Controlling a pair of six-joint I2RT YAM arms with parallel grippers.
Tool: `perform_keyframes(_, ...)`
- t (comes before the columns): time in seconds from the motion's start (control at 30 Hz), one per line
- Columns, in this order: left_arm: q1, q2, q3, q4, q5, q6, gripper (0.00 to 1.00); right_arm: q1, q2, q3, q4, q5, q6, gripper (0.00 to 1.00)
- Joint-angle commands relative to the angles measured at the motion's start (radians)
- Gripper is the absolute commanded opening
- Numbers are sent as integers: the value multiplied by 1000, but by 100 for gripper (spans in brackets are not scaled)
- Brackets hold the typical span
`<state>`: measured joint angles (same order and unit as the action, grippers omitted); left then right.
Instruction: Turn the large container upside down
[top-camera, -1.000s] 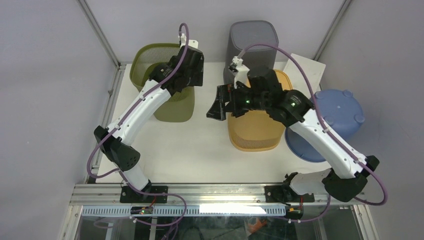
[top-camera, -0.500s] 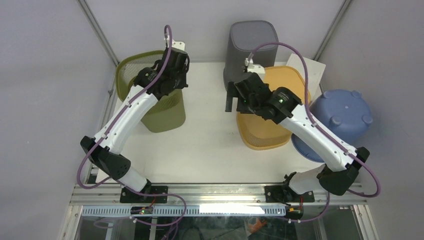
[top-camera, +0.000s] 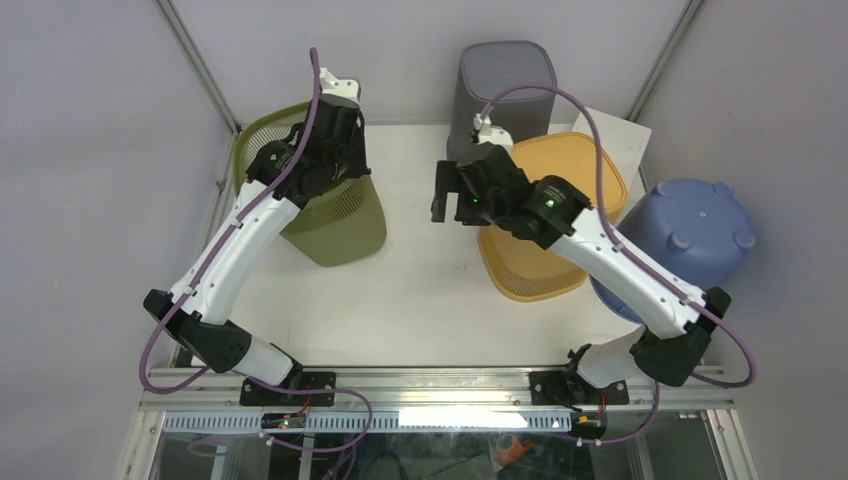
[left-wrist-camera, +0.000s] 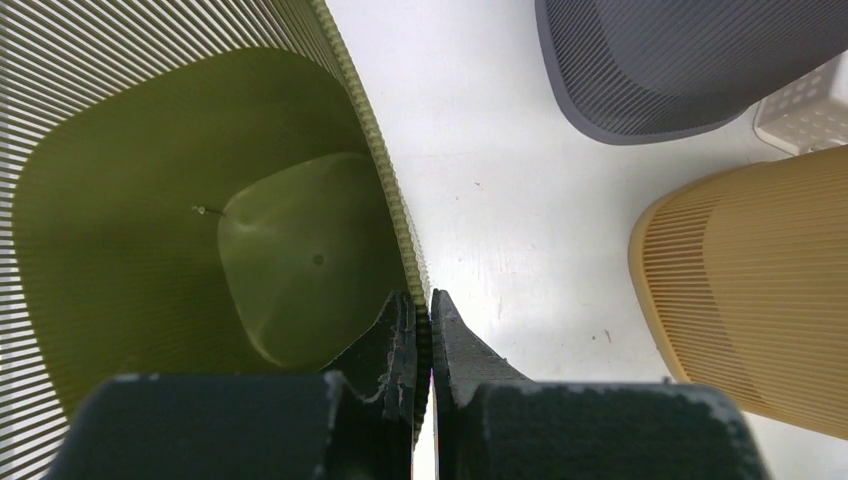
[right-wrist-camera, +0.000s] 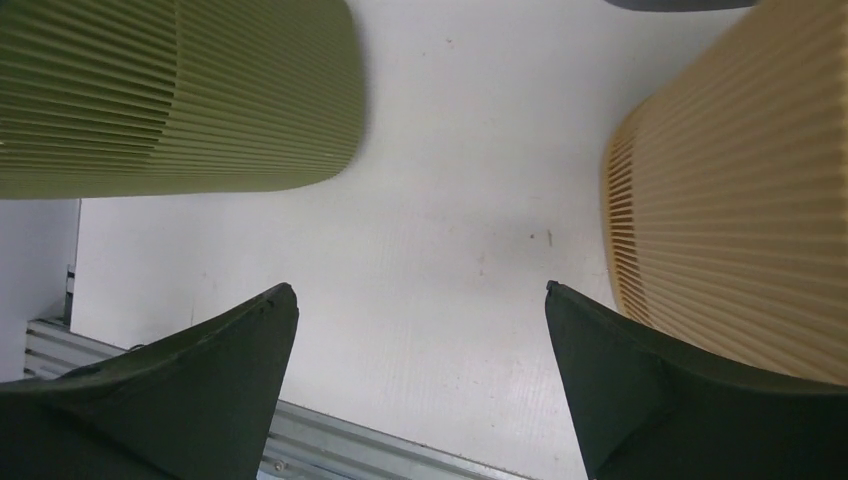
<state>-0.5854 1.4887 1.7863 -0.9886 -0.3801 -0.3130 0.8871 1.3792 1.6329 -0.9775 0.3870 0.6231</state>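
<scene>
The step in hand looks like tipping the green container (top-camera: 338, 222) over by its rim. To do it well, the left arm should roll its wrist while carrying the rim in an arc over the base, letting the base pivot on the bench (top-camera: 420, 280) rather than skid. The pinch has to stay firm, because the ribbed wall is thin and may flex or slip out. The open space toward the middle of the bench seems the safer landing spot, since the orange container (top-camera: 545, 262) and grey container (top-camera: 505, 78) stand close on the right, with a blue tub (top-camera: 690, 222) beyond. The left end effector (left-wrist-camera: 422, 303) is closed narrowly on the green container's rim, one finger inside the wall and one outside, on the rim's side nearest the orange container. The container leans with its mouth up and toward the far left corner, its hollow interior (left-wrist-camera: 250, 230) open to the wrist camera. The right end effector (right-wrist-camera: 418, 292) is spread wide and empty, hovering over bare bench between the green and orange containers and touching neither.
</scene>
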Motion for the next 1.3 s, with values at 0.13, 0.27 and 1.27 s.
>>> perform_keyframes(0.13,22,-168,92,102,109,-26,0,18,-26,-30,223,-175,-62,99)
perform_keyframes(0.27,94,-195,86,167,340,-78,0,-156,-56,-26,256,-520,-72,99)
perform_keyframes(1.27,842,-454,-955,865,1220,-519,0,-240,95,-23,289,-702,-108,99)
